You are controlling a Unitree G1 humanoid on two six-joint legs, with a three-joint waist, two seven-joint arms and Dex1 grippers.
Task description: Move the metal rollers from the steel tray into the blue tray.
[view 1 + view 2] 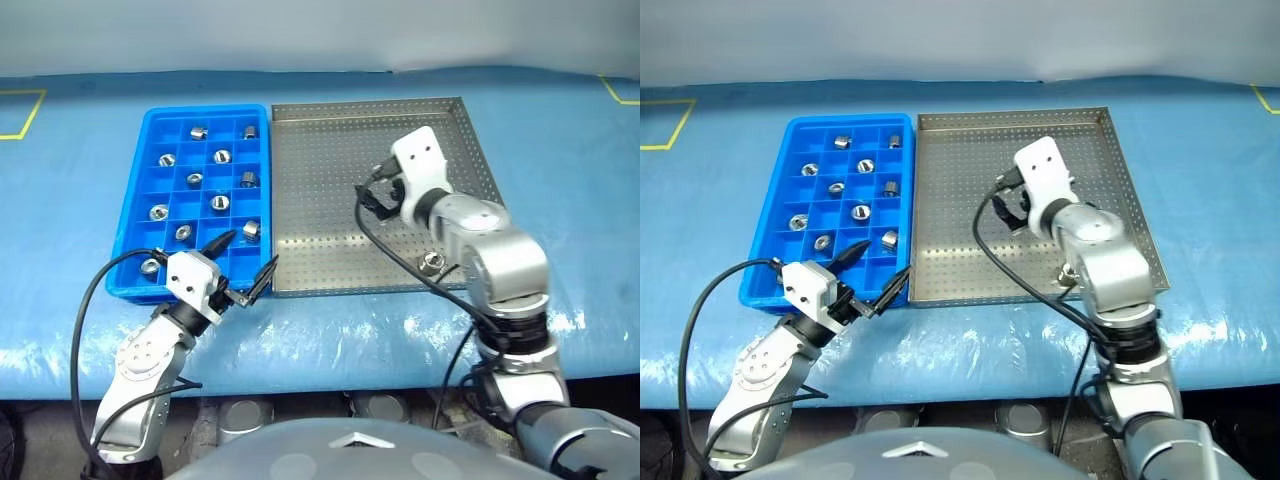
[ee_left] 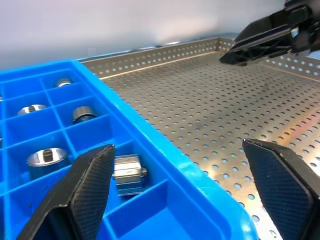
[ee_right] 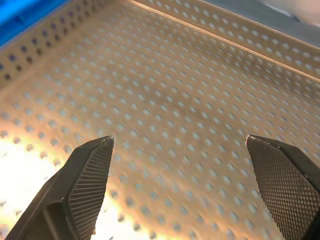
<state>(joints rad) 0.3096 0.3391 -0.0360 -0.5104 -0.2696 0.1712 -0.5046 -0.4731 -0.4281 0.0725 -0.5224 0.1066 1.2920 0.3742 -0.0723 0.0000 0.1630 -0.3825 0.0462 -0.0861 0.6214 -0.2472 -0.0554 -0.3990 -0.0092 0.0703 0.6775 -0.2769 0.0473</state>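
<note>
The blue tray (image 1: 205, 110) lies on the left with several metal rollers (image 1: 222, 156) sitting in separate cells. Touching its right side is the steel tray (image 1: 320, 200), where one metal roller (image 1: 432, 262) lies near the front rim, partly hidden behind my right forearm. My right gripper (image 1: 378, 192) hangs open over the middle of the steel tray's perforated floor (image 3: 165, 90), with nothing between its fingers. My left gripper (image 1: 248, 262) is open and empty at the blue tray's near right corner, one finger (image 2: 90, 185) over a cell beside a roller (image 2: 127, 172), the other finger over the steel tray.
Both trays rest on a blue table cover (image 1: 560, 150) with yellow tape marks at its far left (image 1: 25, 110) and far right corners. Black cables loop from both wrists. The table's front edge runs just below the trays.
</note>
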